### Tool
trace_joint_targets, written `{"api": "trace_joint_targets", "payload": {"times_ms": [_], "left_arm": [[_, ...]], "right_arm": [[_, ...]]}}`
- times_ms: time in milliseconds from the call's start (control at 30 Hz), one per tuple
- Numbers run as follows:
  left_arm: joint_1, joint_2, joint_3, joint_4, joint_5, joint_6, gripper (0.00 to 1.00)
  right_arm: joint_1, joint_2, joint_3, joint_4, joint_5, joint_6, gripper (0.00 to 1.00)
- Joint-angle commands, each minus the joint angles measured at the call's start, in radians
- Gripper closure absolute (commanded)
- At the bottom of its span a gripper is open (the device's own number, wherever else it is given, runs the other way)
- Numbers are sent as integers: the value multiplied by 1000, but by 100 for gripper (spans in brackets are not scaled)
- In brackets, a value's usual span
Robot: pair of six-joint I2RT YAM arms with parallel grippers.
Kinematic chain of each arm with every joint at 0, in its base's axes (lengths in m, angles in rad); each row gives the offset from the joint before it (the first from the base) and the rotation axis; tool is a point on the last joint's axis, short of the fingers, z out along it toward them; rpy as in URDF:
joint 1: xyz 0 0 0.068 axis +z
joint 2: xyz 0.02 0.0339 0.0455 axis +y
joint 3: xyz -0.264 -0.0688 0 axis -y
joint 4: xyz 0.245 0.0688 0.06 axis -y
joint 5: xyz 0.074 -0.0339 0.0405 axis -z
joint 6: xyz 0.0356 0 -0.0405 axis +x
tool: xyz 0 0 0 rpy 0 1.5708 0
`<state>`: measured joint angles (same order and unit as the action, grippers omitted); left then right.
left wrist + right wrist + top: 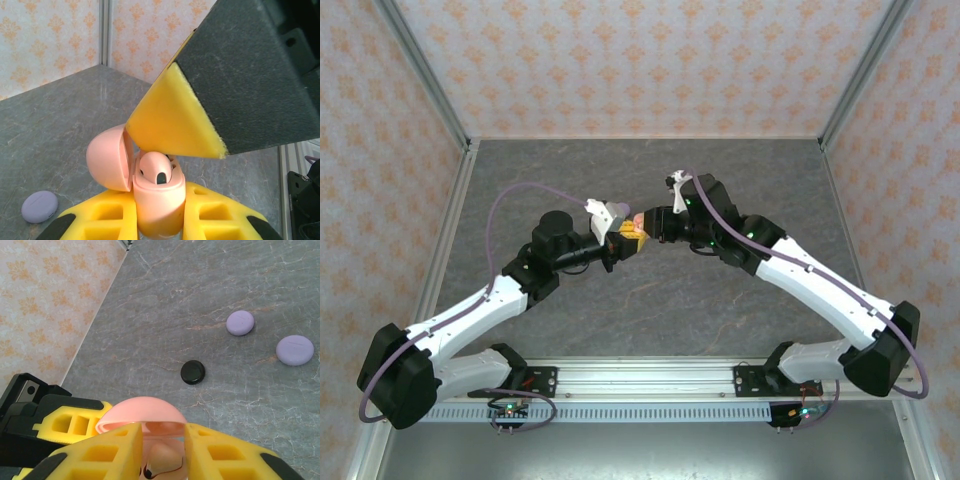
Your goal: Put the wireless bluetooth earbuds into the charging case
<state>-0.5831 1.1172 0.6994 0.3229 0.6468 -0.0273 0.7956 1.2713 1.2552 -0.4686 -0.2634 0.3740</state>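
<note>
Left tool clamps the pink charging case, lid open, off the worktop. Pink earbud sits in its well; right tool over it, grip unclear. Best pressed straight down, case kept steady.

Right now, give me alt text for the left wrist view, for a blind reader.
An open pink charging case, clamped between the yellow fingers of the left gripper, holds a pink earbud, lid swung left. A yellow fingertip of the right gripper hangs just above the earbud. A lilac disc lies on the table, lower left.
</note>
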Motion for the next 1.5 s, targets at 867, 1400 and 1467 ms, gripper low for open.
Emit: {"api": "trace_joint_targets", "payload": {"times_ms": [867, 1400, 1467], "left_arm": [[-7, -160, 59, 27, 103, 6, 100], [-7, -149, 74, 5, 126, 14, 100], [-7, -148, 75, -9, 116, 23, 100]], "right_arm": [[-153, -164, -101, 307, -561, 32, 12], [-153, -104, -90, 441, -711, 101, 22], [-152, -105, -83, 446, -722, 102, 25]]}}
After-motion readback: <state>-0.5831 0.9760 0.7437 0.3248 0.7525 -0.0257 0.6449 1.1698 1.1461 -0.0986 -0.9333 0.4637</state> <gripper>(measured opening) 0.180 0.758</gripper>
